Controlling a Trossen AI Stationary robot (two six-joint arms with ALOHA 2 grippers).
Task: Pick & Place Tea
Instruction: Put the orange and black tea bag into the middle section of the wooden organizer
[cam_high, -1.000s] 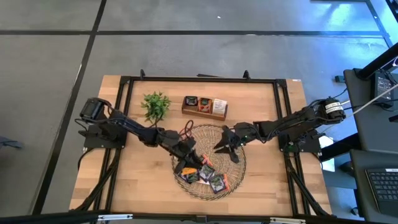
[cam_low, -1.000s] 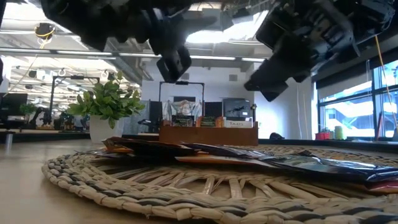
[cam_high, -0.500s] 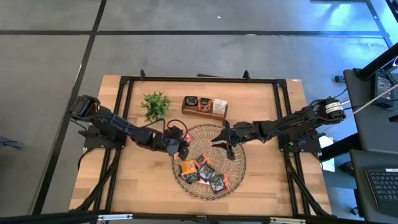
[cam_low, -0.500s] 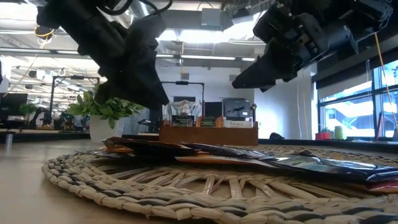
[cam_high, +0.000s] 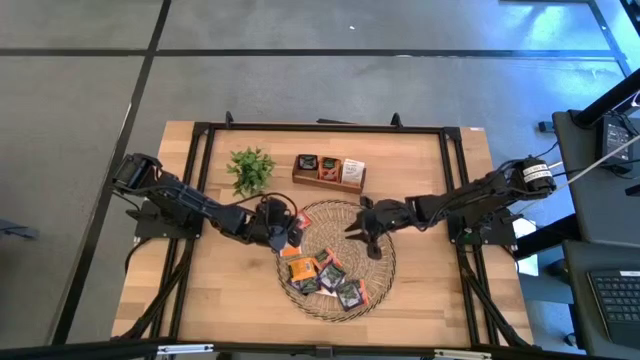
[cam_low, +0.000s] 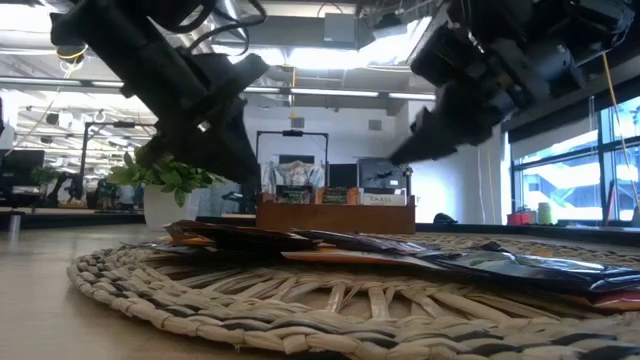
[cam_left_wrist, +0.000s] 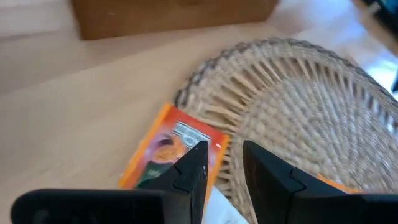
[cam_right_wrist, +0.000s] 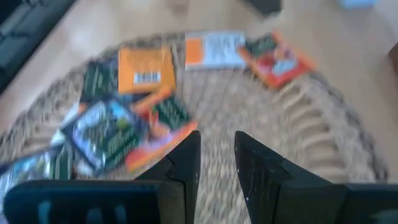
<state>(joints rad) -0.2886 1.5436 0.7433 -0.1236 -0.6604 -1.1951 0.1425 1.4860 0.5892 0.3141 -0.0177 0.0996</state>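
Several tea sachets in orange, dark and white wrappers lie flat on the near half of the round woven tray; they also show in the right wrist view. An orange sachet lies across the tray's left rim, partly on the table, with a white-and-orange sachet beside it. My left gripper hovers over that rim, its fingers a little apart and nothing between their tips. My right gripper hangs over the tray's middle, narrowly open, holding nothing.
A brown wooden three-compartment box stands just beyond the tray's far rim. A small green plant in a white pot is to its left. A black frame runs around the table. Bare wood lies left and right of the tray.
My left gripper has moved from above the sachets on the tray's near half toward the table's left and far side, to the tray's left rim. The sachets it stood over now show. My right gripper has kept nearly still above the tray.
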